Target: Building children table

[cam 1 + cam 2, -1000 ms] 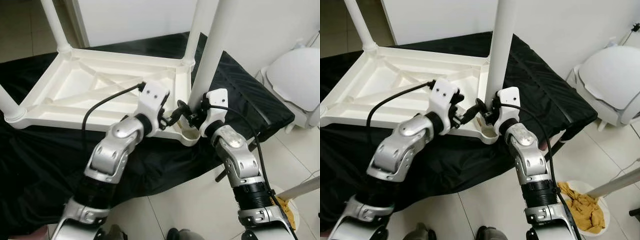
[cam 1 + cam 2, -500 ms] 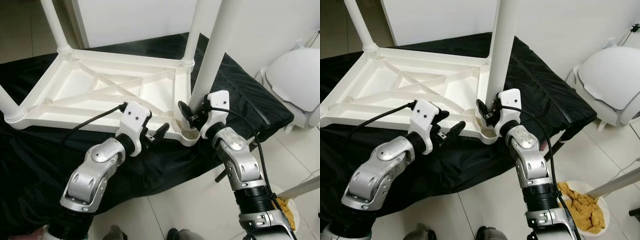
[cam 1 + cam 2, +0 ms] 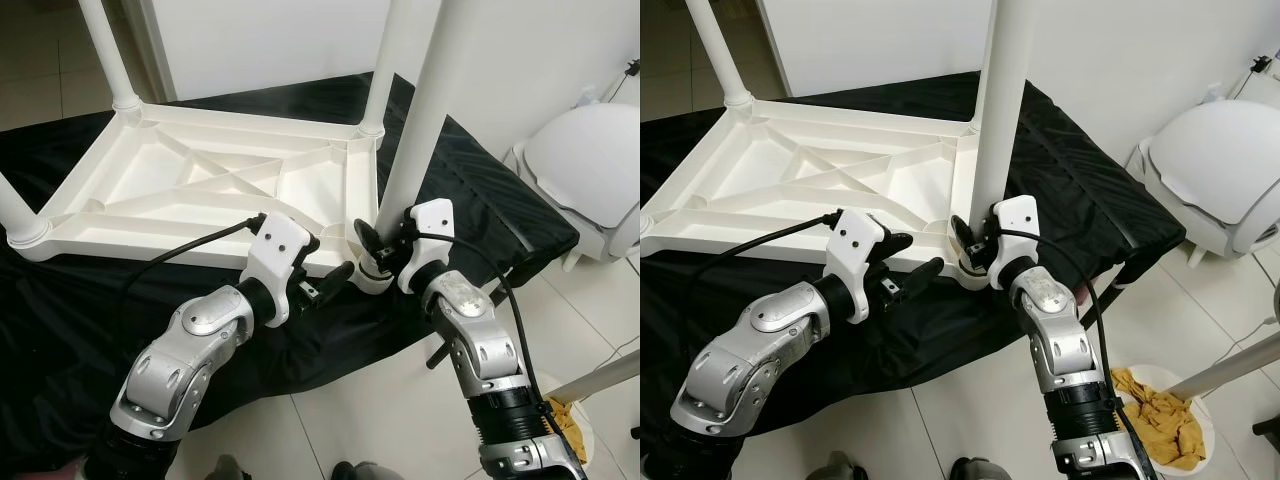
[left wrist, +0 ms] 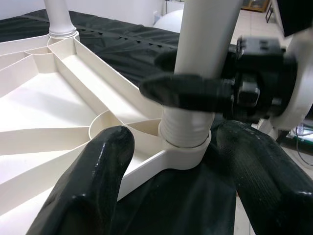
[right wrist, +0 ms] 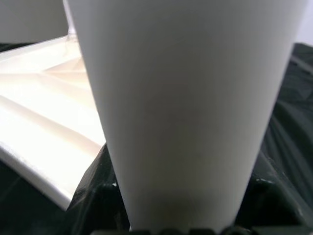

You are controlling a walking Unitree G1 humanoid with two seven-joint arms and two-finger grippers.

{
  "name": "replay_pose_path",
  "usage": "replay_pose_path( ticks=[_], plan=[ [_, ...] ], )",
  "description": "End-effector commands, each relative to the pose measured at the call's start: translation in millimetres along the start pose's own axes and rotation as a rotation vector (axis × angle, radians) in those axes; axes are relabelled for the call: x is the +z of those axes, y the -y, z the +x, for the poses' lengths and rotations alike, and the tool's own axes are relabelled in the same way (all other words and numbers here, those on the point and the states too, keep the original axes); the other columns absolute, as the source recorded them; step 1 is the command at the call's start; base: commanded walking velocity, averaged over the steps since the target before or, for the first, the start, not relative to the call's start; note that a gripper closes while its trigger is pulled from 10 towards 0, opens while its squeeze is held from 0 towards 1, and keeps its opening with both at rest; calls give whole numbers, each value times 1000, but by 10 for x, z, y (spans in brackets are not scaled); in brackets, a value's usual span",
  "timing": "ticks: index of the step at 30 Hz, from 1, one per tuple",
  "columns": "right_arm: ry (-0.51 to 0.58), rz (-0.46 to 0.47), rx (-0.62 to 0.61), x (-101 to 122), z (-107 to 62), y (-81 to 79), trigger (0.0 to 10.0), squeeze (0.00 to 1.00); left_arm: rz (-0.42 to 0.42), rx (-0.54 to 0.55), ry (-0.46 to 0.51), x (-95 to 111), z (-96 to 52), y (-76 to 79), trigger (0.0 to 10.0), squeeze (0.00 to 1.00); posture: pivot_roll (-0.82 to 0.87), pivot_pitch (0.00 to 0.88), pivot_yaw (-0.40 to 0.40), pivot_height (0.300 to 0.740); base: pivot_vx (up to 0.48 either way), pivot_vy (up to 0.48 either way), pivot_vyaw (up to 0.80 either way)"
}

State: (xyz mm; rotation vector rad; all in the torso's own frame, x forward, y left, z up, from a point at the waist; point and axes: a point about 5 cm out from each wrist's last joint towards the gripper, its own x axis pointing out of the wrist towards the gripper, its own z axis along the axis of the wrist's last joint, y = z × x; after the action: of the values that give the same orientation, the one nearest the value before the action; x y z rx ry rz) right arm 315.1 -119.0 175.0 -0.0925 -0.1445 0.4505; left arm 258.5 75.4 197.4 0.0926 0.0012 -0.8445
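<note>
A white plastic children's table (image 3: 200,180) lies upside down on a black cloth (image 3: 60,320), with legs standing up at its corners. My right gripper (image 3: 378,243) is shut on the near right leg (image 3: 420,110) just above its base. The leg's ribbed end (image 4: 186,142) sits in the corner socket. My left gripper (image 3: 910,257) is open and holds nothing. It hovers at the table's front edge, a little left of that socket and pointing at it. Its fingers (image 4: 93,186) flank the socket without touching. In the right wrist view the leg (image 5: 186,112) stands close up.
A white lidded bin (image 3: 590,170) stands to the right on the tiled floor. A bowl of yellow cloth (image 3: 1160,420) sits by my right arm, with a white rod (image 3: 1230,370) slanting over it. A white wall rises behind the table.
My left gripper has drawn back from the leg, down and left to the table's front edge, and opened. The right gripper keeps its hold, and the leg's base has come down at the corner socket.
</note>
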Motion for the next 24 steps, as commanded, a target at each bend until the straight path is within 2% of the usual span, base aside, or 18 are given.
replay_pose_path(
  ticks=[1,8,15,21,24],
  plan=[
    [-29,5,7,-89,-22,-34,10000,0,12,-158,0,35,-20,77,10000,0,-47,58,-35,740,0,0,0],
    [-40,-11,52,-134,-27,-123,10000,0,6,-141,3,61,-38,57,10000,0,-38,70,-35,740,0,0,0],
    [-52,-117,111,-213,-75,-110,10000,0,-3,-135,7,86,-57,64,10000,0,-31,77,-32,740,0,0,0],
    [-69,-106,102,-272,-111,-47,10000,0,-1,-135,5,95,-69,64,10000,0,-30,80,-30,740,0,0,0],
    [-93,-60,64,-334,-130,27,10000,0,-1,-131,7,108,-76,54,10000,0,-30,84,-29,740,0,0,0]
  ],
)
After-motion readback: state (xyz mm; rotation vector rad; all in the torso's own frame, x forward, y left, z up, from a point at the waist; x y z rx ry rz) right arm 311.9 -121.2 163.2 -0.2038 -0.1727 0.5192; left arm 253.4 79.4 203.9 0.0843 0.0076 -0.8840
